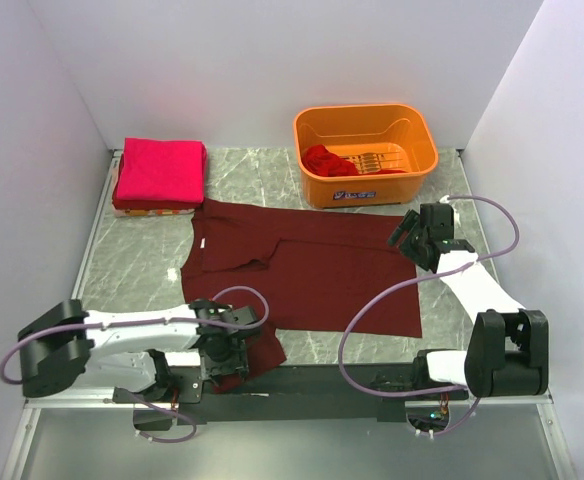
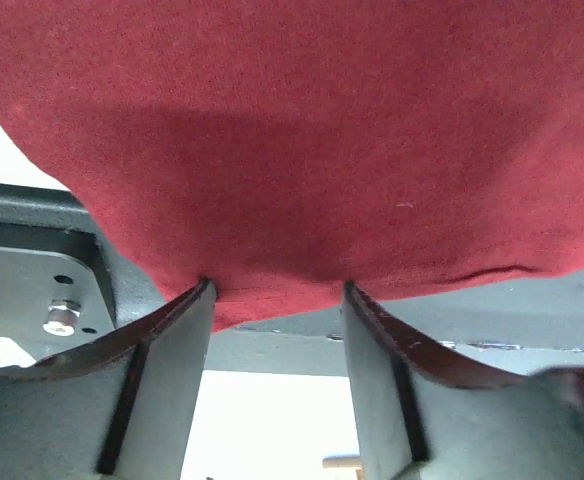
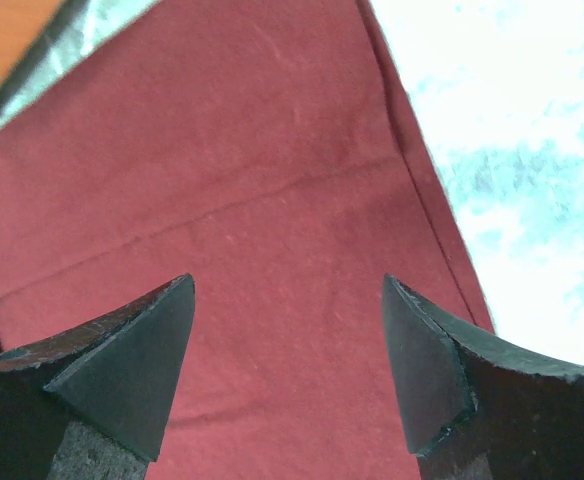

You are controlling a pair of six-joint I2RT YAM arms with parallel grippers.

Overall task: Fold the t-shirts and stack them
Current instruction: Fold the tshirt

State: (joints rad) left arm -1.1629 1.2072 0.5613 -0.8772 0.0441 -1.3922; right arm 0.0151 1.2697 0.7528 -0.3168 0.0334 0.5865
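We see a left arm (image 1: 132,335) and a right arm (image 1: 472,285) built alike: smooth white tubular links between chunky black joint housings, the largest a rounded black block at each shoulder. A thin lilac cable (image 1: 372,300) loops along each arm. Up close, our left jaws are dark grey wedge-shaped plates, each with a raised rib. Beyond them a dark grey metal mounting plate (image 2: 32,270) carries a silver hex screw (image 2: 61,319). Our right jaws are matte black and taper to blunt tips.
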